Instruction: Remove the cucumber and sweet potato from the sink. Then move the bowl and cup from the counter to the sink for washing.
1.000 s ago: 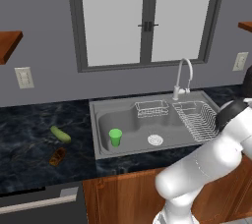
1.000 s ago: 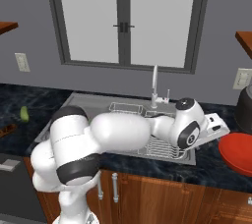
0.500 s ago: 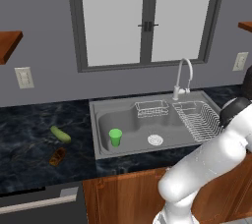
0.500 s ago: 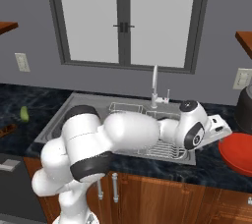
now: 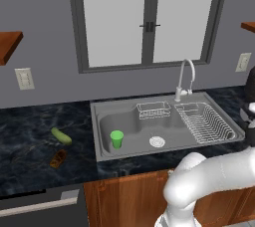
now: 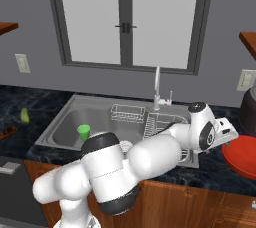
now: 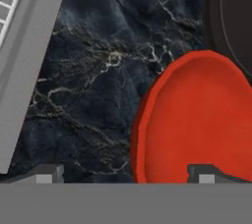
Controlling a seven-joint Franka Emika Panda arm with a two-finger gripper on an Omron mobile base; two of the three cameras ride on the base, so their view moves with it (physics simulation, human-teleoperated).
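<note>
1. One cucumber (image 5: 61,136) lies on the dark counter (image 5: 30,146), well to the left of the sink (image 5: 164,126).
2. One sweet potato (image 5: 58,159) lies on the same counter, just nearer than the cucumber and apart from it.
3. One green cup (image 5: 117,139) stands upright inside the sink basin, left of the round white drain (image 5: 157,142).
4. One red bowl (image 6: 245,154) sits on the counter to the right of the sink, near a dark round vessel (image 6: 248,112) whose kind I cannot quite make out.
5. One wire basket (image 5: 153,110) rests at the far side of the basin; one dish rack (image 5: 204,121) takes up the right part; one curved faucet (image 5: 185,79) rises behind them.
6. One gripper (image 7: 125,174) hangs over the counter right of the sink, its two fingers spread wide with nothing between them; one tip is over the bowl's left part, the other over bare counter.
</note>
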